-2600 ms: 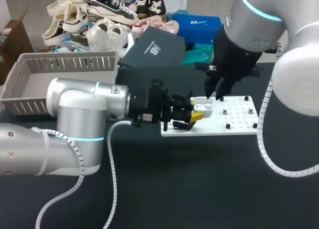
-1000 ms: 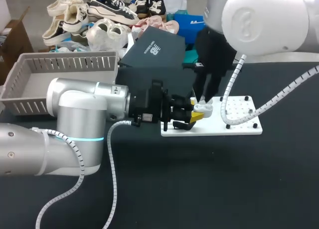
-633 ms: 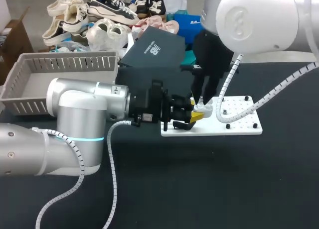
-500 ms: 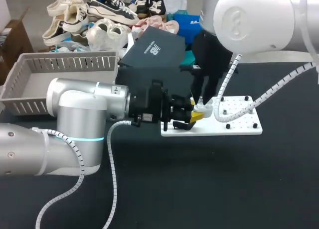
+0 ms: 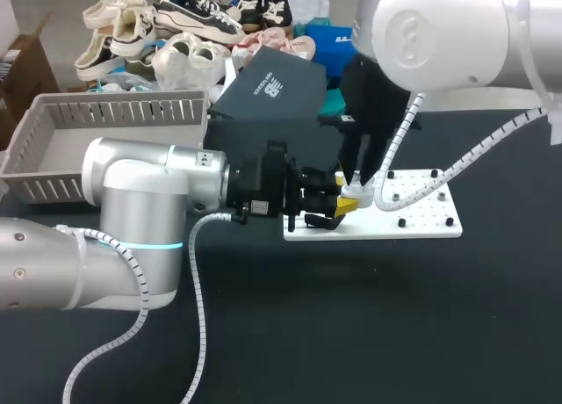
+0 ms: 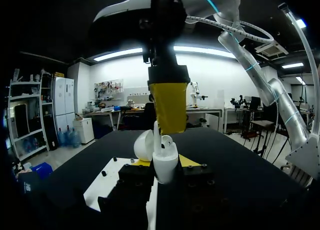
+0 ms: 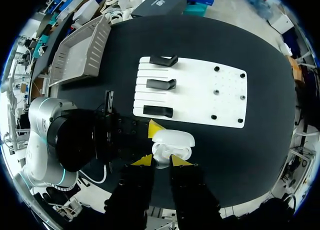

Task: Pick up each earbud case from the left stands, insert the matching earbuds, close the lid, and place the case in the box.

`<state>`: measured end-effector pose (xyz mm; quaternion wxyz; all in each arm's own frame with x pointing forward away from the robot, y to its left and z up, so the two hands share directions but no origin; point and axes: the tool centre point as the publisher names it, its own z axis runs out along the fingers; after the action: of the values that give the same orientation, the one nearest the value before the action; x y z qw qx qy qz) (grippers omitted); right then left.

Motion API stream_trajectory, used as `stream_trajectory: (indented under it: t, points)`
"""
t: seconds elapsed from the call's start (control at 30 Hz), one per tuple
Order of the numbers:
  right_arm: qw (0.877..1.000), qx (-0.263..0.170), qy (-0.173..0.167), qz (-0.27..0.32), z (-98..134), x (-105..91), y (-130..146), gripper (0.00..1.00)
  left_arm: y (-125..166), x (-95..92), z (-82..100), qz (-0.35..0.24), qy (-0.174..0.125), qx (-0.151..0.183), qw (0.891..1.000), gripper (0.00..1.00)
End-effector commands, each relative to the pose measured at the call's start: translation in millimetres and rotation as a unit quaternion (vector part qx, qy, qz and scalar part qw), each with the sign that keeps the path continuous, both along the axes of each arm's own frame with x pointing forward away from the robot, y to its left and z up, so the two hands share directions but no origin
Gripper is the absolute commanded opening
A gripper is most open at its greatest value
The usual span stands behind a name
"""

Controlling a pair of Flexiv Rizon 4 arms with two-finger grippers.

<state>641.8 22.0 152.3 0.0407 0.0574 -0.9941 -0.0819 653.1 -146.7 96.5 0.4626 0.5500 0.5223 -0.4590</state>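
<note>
Earbud case (image 6: 165,168): lid open, upright, over the white board's (image 5: 421,221) left end
Left gripper (image 6: 165,162): clamped on the case from both sides
Earbud (image 6: 156,133): at the case's mouth
Right gripper (image 7: 161,161): above the case, fingertips pinching the earbud
Box (image 5: 123,114): well apart, leftward

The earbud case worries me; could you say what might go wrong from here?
The right hand sits directly over the open earbud case; slightly off line, it might press on the rim or the raised lid. Pushing down could also tilt the case within the left hand.
</note>
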Motion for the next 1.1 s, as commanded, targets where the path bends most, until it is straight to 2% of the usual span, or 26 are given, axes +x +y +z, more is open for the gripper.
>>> stream_trajectory:
  t: [0.03, 0.43, 1.1]
  points:
    - [1.000, 0.003, 0.002, -0.001, -1.1, 0.2, -0.5, 0.00, -0.9, -0.3, -0.3, 0.001, -0.001, -0.001, 1.000, 0.00]
    - [1.000, 0.004, 0.001, 0.010, 0.1, -4.1, 4.2, 0.00, -0.9, -0.3, -0.3, 0.001, -0.001, -0.001, 1.000, 0.00]
    - [1.000, 0.001, 0.003, 0.005, -6.7, -0.3, 4.8, 0.00, -0.9, -0.3, -0.3, 0.001, -0.001, -0.001, 1.000, 0.00]
